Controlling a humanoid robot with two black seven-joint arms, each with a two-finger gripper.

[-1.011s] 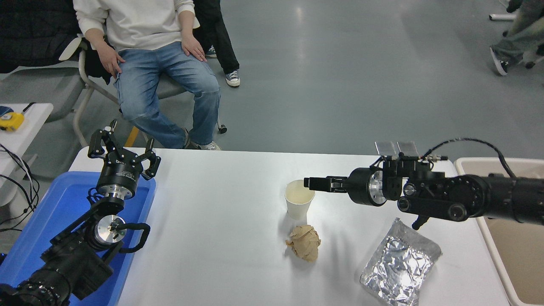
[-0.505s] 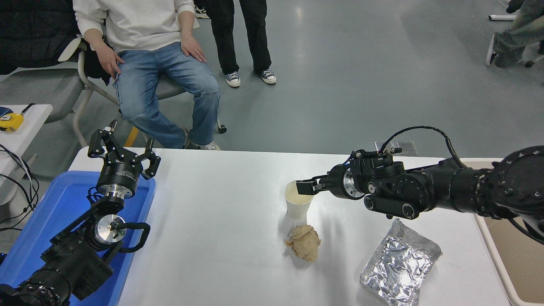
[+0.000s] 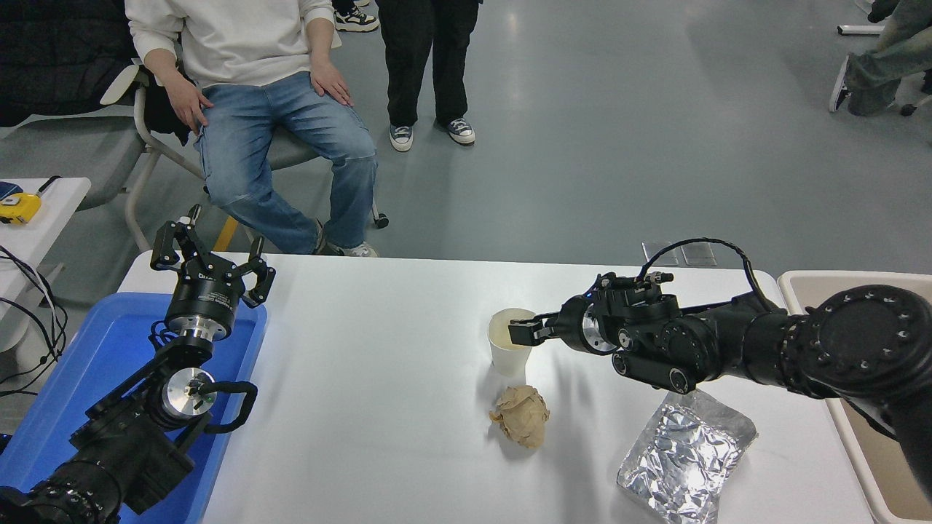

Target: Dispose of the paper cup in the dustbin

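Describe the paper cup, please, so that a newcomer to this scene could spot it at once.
On the white table, look right of centre, where the right gripper reaches in from the right. The paper cup stands upright at its fingers, just beyond a crumpled brown paper ball; it alone is smooth, white and open-topped.

Grey glossy floor with soft light glare, white counter in foreground, seated person on a chair at far left, another person standing just beside, small white side table at left edge, legs top right.
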